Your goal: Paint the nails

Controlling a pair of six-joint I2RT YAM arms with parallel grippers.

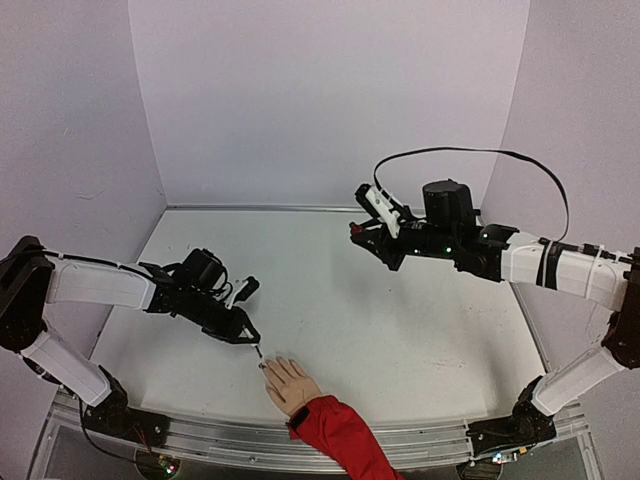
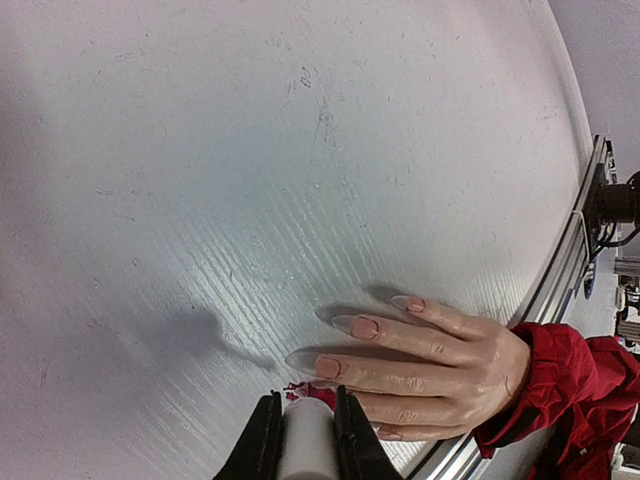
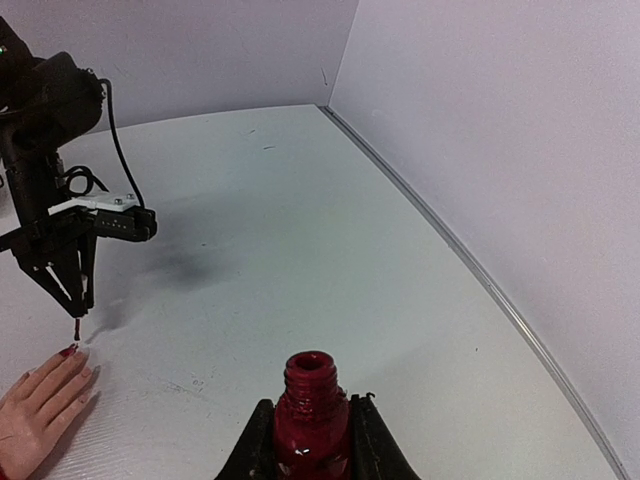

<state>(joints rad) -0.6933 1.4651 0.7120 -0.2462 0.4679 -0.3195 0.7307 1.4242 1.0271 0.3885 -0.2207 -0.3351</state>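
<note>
Nails (image 2: 318, 366), left end effector (image 2: 305, 408) gripping brush cap (image 2: 305, 445)

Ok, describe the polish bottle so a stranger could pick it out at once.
Find the right arm, held above the table. The right gripper is shut on a small bottle. It is the only glossy dark-red bottle here, its threaded neck open and capless; the other red is the brush tip, a painted nail and the cloth sleeve on the mannequin hand.

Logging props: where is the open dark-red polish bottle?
The bottle is clamped in the right hand, raised above the white table; bottom centre, right wrist view.
</note>
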